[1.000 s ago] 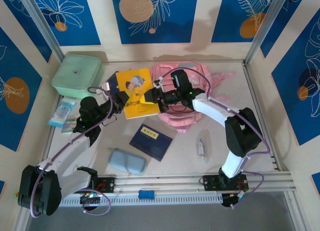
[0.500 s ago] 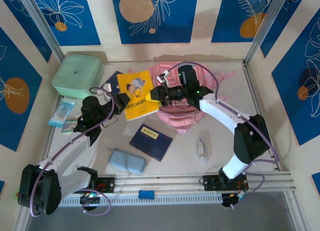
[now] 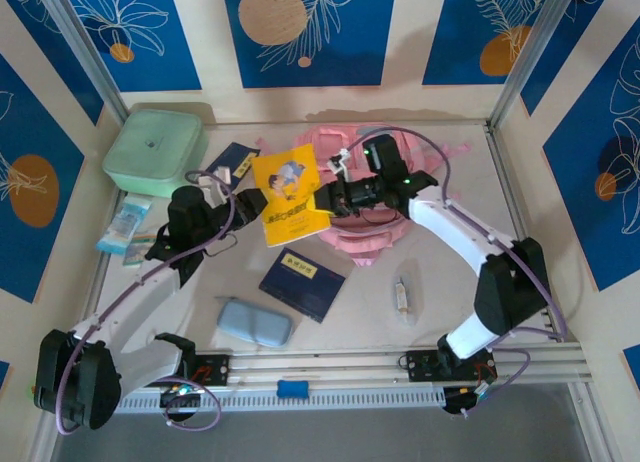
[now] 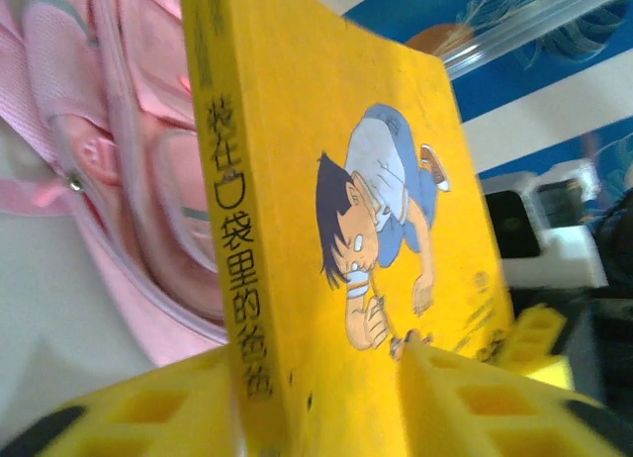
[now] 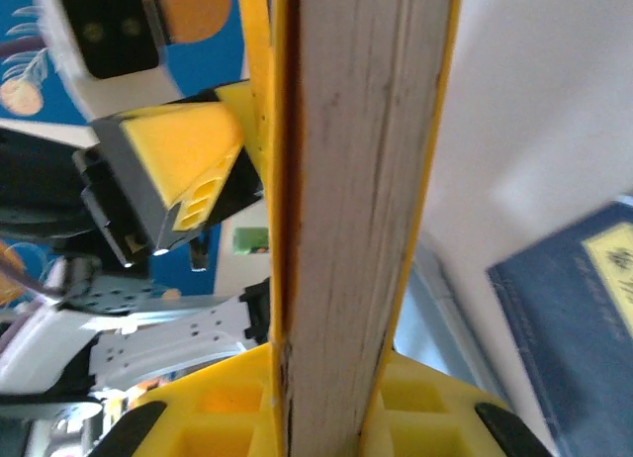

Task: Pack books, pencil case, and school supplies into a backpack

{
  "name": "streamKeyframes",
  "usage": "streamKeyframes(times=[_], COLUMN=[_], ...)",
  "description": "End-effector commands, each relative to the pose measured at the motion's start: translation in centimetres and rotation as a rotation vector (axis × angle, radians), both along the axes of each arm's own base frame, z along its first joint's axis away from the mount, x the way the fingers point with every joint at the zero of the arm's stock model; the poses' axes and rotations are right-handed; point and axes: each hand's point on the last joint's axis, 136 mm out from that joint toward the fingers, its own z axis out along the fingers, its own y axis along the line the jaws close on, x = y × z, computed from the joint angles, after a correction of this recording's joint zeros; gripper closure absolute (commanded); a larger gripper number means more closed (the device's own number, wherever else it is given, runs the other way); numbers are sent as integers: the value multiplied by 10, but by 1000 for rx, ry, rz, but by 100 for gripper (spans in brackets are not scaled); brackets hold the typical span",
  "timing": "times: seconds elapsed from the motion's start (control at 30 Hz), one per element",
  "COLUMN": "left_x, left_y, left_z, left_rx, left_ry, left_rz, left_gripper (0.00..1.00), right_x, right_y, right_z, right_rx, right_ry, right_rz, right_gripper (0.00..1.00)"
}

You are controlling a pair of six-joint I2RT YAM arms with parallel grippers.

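Since I start nearest my bases, the pencil case point(image 3: 255, 324) comes first. It lies flat, well in front of the backpack point(image 3: 360, 244) and to its left. Just beyond the case, closer to the backpack, a navy book point(image 3: 302, 282) lies flat with its label up. The wrapped stick point(image 3: 402, 297) lies in front of the backpack's right side, apart from everything else.

Farther on, the yellow book point(image 3: 290, 197) is held off the table at the backpack's left edge, between my two pincers. My right pincer point(image 3: 325, 197) reaches across the backpack and is clenched on this book. In its wrist view both pads point(image 5: 208, 417) press the covers, and the page edge runs up between them. My left pincer point(image 3: 245, 195) meets the book from the side away from the backpack. Its fingers point(image 4: 148, 408) stand either side of the spine end, but I cannot tell whether they pinch or have let go.

The backpack lies flat under my right arm. Well left of it sit pale blue packets point(image 3: 125, 227). Left of the backpack's far end, a second navy book point(image 3: 232, 162) lies just beside the yellow book's far corner. Beyond the packets, farthest left of the backpack, stands the green box point(image 3: 155, 152).
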Motion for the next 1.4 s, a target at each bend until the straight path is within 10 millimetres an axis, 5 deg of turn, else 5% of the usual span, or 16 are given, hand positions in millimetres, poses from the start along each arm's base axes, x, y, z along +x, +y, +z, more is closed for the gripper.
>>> streamKeyframes(times=[0.0, 0.3, 0.43, 0.53, 0.73, 1.07, 1.27, 1.37], left_x=[-3, 11, 25, 36, 50, 71, 91, 97], left_y=[-8, -91, -126, -149, -191, -219, -223, -221], left_z=[-1, -28, -47, -66, -99, -146, -162, -166], left_rx=[281, 621, 742, 875, 1049, 1137, 1195, 1215], left_ry=[-123, -299, -349, -388, -440, -395, -385, -379], left_rz=[-69, -403, -529, -582, -697, -797, -754, -735], left_gripper=[45, 35, 31, 22, 19, 21, 32, 47], right_x=[1, 0, -4, -7, -7, -11, -14, -16], right_y=[-47, -165, -202, -216, -239, -254, -256, -257], right_z=[13, 1, -6, -13, -20, -24, -29, -30], right_rx=[-110, -269, -302, -305, -296, -255, -243, -240], right_ry=[-75, -30, -7, 14, 52, 81, 91, 93], right_rz=[-127, -518, -644, -695, -769, -818, -824, -826], right_gripper=[100, 100, 100, 100, 100, 100, 100, 100])
